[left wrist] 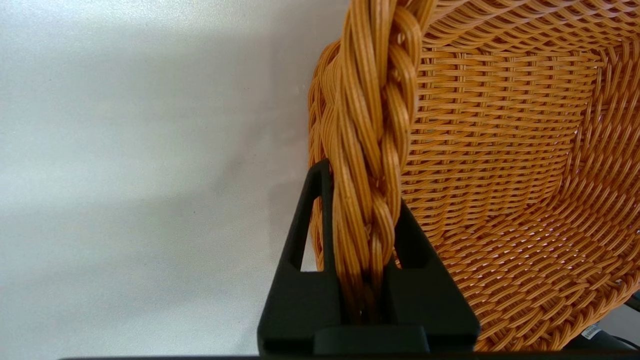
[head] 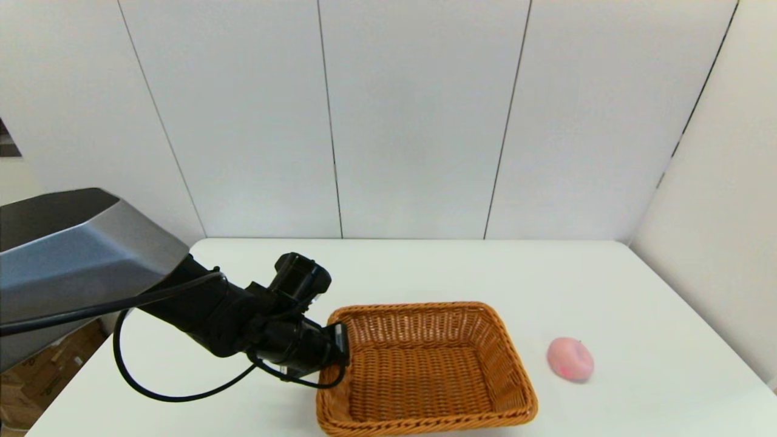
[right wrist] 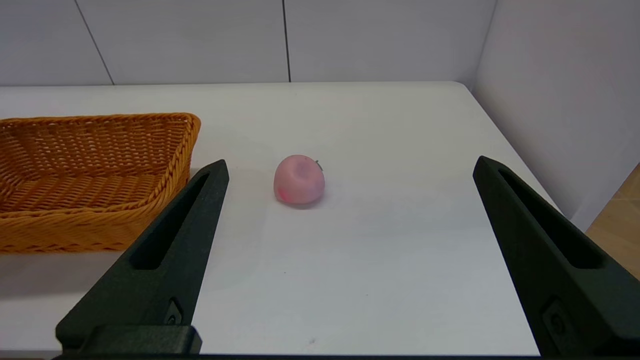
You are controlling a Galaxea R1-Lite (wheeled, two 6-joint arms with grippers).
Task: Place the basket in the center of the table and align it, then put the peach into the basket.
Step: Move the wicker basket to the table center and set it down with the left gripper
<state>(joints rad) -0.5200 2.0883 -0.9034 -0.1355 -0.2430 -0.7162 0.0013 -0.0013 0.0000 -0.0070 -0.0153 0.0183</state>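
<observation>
Basket [head: 425,370] on worktop [head: 637,291], its rim clamped by left fingers [left wrist: 310,235] for repositioning; peach [head: 570,359] lies beside basket; right fingers [right wrist: 175,240] spread, idle, facing peach.

1. The table [head: 425,267] is a plain white top with a smooth matte surface, set against pale wall panels at its far edge and on the robot's right.
2. The basket [head: 425,370] rests on the table close to its near edge, its long sides running left to right. It is orange-brown wicker, empty inside.
3. The peach [head: 570,359] lies on the bare surface to the robot's right of the basket, near it but not touching.
</observation>
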